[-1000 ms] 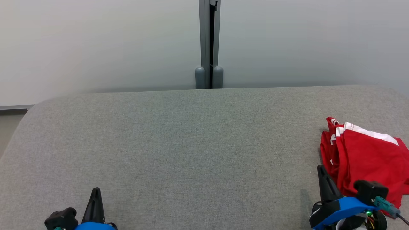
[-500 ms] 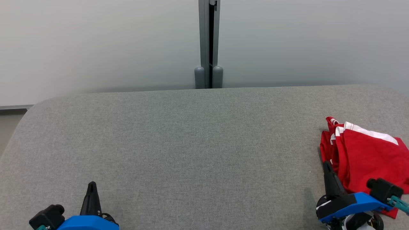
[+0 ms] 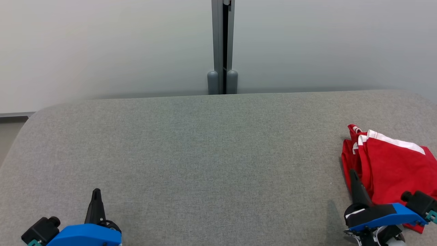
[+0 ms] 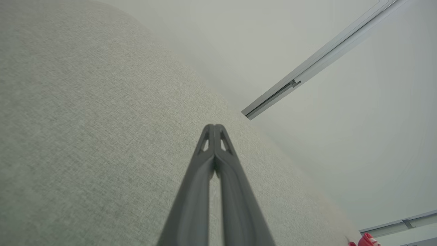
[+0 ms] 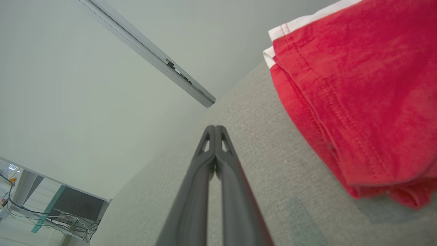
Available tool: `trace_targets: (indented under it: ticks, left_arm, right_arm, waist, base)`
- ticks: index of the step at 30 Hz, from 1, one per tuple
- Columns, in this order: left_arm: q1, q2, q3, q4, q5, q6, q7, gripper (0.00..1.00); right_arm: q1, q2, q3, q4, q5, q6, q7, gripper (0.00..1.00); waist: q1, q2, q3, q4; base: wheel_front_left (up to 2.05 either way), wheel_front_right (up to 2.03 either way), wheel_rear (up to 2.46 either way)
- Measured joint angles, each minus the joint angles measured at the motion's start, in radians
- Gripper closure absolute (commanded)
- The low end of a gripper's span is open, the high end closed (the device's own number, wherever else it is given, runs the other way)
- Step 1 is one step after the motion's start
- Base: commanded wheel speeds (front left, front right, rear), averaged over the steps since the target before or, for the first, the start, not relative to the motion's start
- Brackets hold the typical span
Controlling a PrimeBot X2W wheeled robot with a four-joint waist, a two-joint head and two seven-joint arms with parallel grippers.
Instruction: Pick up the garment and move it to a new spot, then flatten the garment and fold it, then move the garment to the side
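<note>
The garment (image 3: 392,167) is red cloth with white trim, folded into a compact pile at the right edge of the grey fabric surface (image 3: 205,153). In the right wrist view the garment (image 5: 358,102) lies just right of my shut fingers, apart from them. My right gripper (image 3: 351,172) stands at the garment's near left edge, shut with nothing in it. At the lower left my left gripper (image 3: 96,191) is shut and empty over bare fabric. A sliver of the garment (image 4: 367,239) shows at the bottom right of the left wrist view.
A pale wall with a grey vertical post (image 3: 222,48) runs behind the surface. The surface's rounded left end (image 3: 20,136) drops to the floor. A desk with cables (image 5: 51,212) stands off to one side in the right wrist view.
Both grippers have risen slightly at the bottom of the head view. The right gripper stayed at the garment's near edge. The garment has not moved.
</note>
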Motion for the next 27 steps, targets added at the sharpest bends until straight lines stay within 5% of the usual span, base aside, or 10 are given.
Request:
trace_targets:
  ticks: [27]
  left_arm:
    - [-0.027, 0.002, 0.009, -0.050, -0.333, -0.006, 0.082, 1.00]
  right_arm:
    - [0.010, -0.001, -0.020, -0.062, 0.317, 0.000, 0.083, 1.00]
  waist:
    - [0.0000, 0.0001, 0.003, -0.003]
  base:
    - [0.00, 0.00, 0.00]
